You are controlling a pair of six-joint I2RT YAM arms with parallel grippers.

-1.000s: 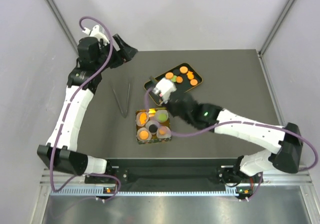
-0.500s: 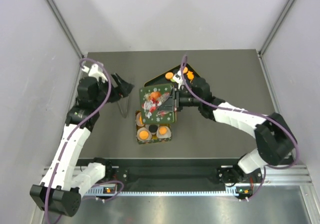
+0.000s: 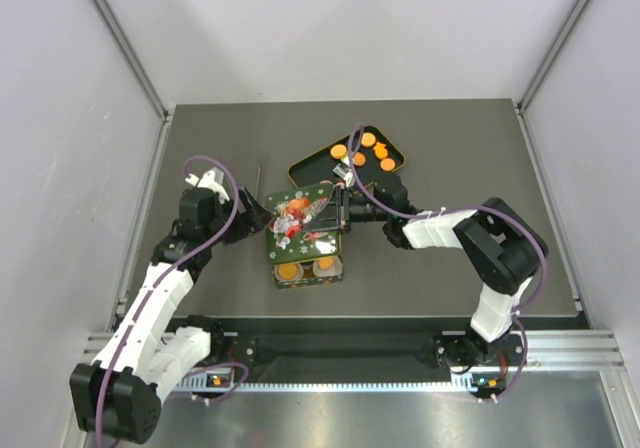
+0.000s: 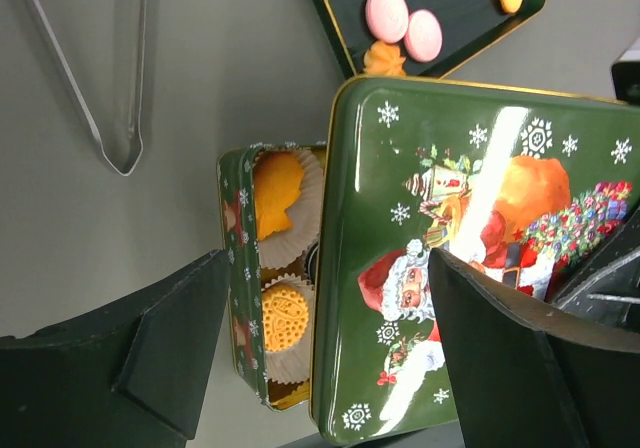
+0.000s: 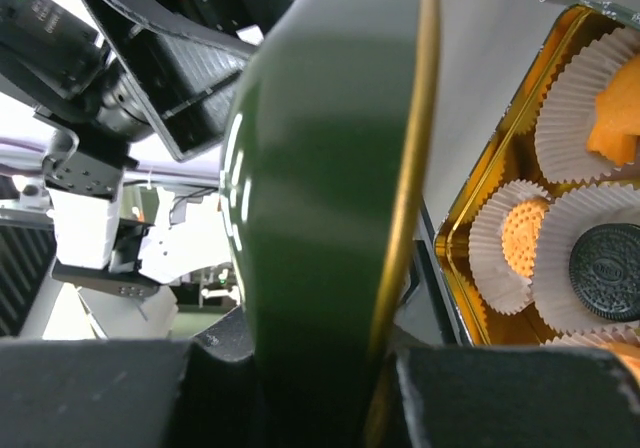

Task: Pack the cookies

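Clamping the rim of the green Santa lid (image 3: 303, 226), the right gripper (image 3: 340, 211) is closed tight on it, holding it over the far part of the tin (image 4: 232, 258). The left gripper (image 3: 255, 218) stands spread wide beside the lid's other edge, gripping nothing. Orange cookies (image 4: 285, 316) sit in paper cups (image 4: 310, 193) in the tin's uncovered row; more of them, orange and pink, lie on the dark tray (image 3: 300, 171) beyond.

White-shelled arms (image 3: 158, 290) with black joints (image 3: 505, 253), looping purple cables (image 3: 210, 158) and broad black fingers (image 4: 150, 358).

I see the lid (image 3: 303, 226) over the tin's (image 4: 233, 268) far half, tray (image 3: 312, 166) with cookies (image 3: 368, 150) behind, tongs (image 4: 120, 170) left of tray.
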